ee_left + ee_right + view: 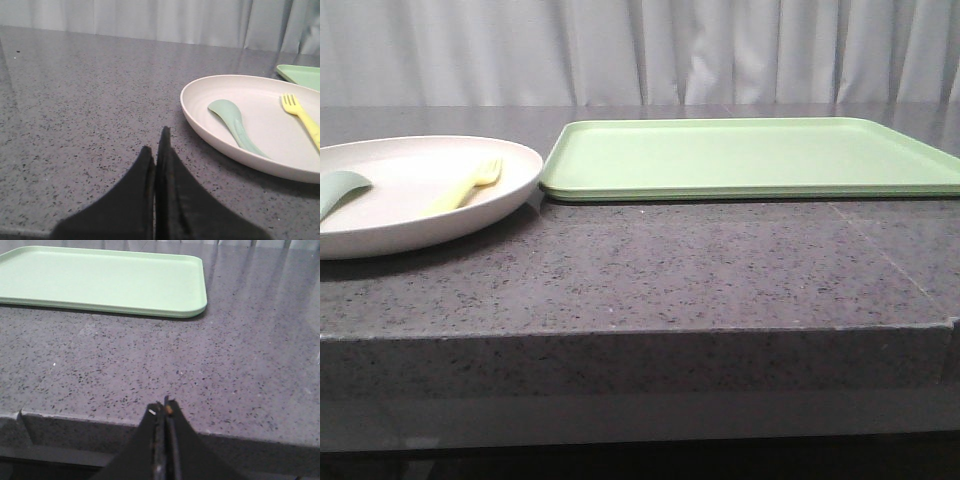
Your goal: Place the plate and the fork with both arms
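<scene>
On our grey speckled stone table (650, 270), the cream-white plate (380, 225) sits at the left of the front view, its rim just beside the near left corner of the flat light green tray (750, 158); we cannot tell whether the two touch. Inside the plate lie the pale yellow fork (465, 187), tines pointing toward the tray side and away from us, and a pale blue-green spoon-like utensil (338, 190) near the plate's left edge, well apart from the fork. A white curtain (640, 50) hangs behind the table.

From our left wrist camera, the left gripper (156, 145) hovers low over bare tabletop near the plate, its two black fingers pressed together with nothing between them. The plate (200, 117), fork (300, 115) and utensil (232, 122) show clearly here, with a corner of the tray (302, 75) beyond.

From our right wrist camera, the right gripper (165, 412) is likewise clenched and empty, poised over the table's front edge, with the tray (100, 280) lying farther back on the stone surface, well apart from the fingers.
</scene>
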Controlling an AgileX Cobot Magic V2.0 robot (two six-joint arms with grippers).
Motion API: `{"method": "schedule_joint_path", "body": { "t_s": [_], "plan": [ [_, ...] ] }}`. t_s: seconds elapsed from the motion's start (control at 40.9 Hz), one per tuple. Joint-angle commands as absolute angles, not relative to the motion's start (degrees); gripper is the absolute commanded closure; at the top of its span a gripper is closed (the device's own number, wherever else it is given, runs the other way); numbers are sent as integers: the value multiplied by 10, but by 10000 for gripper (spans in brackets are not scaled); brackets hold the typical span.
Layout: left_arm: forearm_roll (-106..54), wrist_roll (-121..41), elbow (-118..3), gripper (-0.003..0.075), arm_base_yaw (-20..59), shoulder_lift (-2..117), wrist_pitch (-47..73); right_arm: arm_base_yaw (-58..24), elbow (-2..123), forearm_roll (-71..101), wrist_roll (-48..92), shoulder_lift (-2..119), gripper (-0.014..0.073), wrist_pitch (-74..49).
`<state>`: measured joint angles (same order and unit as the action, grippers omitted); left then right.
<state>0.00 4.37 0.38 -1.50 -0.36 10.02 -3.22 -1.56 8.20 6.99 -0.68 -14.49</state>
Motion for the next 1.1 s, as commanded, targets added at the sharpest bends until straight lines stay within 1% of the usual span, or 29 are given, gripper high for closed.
{"method": "schedule_joint_path", "body": {
  "t_s": [0.0,1.076],
  "plan": [
    [-3,44,5,738,-16,-15,51,-33,-14,81,74,-17,661,-103],
    [-3,44,5,738,-16,-15,51,-33,-14,85,74,-17,661,-89]
  ]
}}
